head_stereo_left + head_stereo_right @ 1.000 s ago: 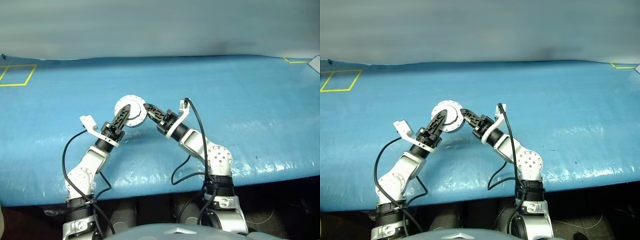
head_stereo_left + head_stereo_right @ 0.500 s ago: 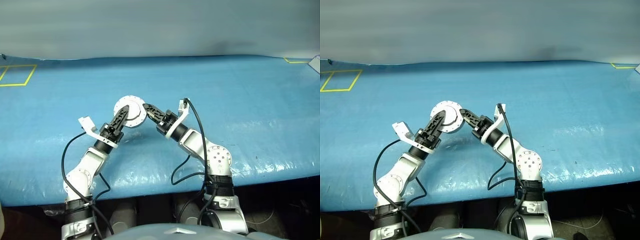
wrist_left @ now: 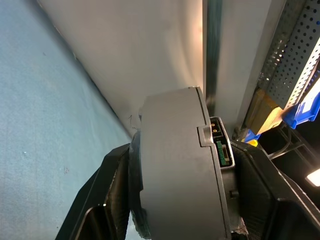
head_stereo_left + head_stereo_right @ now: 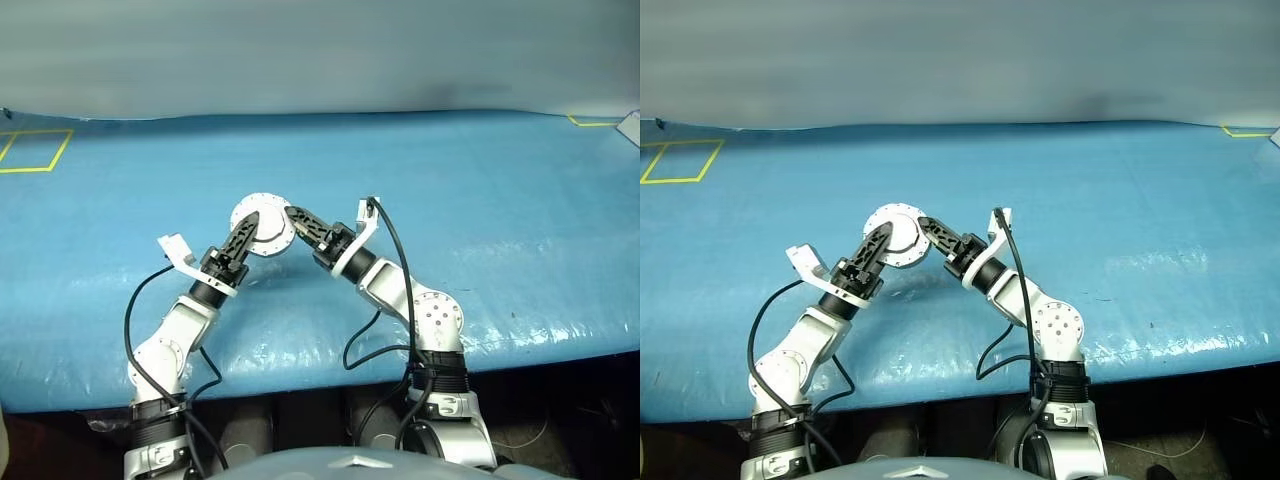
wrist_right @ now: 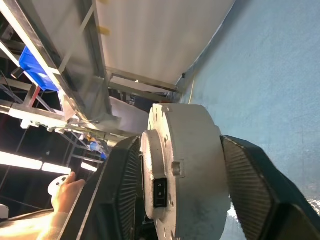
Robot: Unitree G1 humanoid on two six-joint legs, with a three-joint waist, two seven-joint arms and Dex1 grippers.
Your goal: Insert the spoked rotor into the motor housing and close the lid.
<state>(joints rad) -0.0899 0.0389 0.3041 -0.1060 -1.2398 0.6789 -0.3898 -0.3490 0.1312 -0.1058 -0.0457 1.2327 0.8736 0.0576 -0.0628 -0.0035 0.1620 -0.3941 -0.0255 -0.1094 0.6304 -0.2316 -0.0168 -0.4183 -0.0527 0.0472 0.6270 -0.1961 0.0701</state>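
The motor housing [image 4: 262, 222], a round pale silver puck with small holes along its rim, hangs above the blue table [image 4: 480, 200] between both grippers. My left gripper [image 4: 250, 220] is shut on it from the left, its black fingers [image 3: 100, 210] pressed against the grey body [image 3: 175, 165]. From the right, my right gripper [image 4: 292, 214] stands open, its ribbed fingers [image 5: 250, 180] flanking the housing [image 5: 185, 165] closely. The housing's flat face is turned up toward the head camera. I cannot tell whether that face is the lid. The spoked rotor is out of view.
A yellow tape square [image 4: 35, 150] marks the table's far left and a yellow corner [image 4: 590, 122] its far right. The table's front edge runs just below the arms. A person's hand [image 5: 67, 192] and shelving with blue bins [image 5: 35, 75] lie beyond the table.
The right gripper's fingers have spread apart around the housing. Both arms and the housing have stayed where they were.
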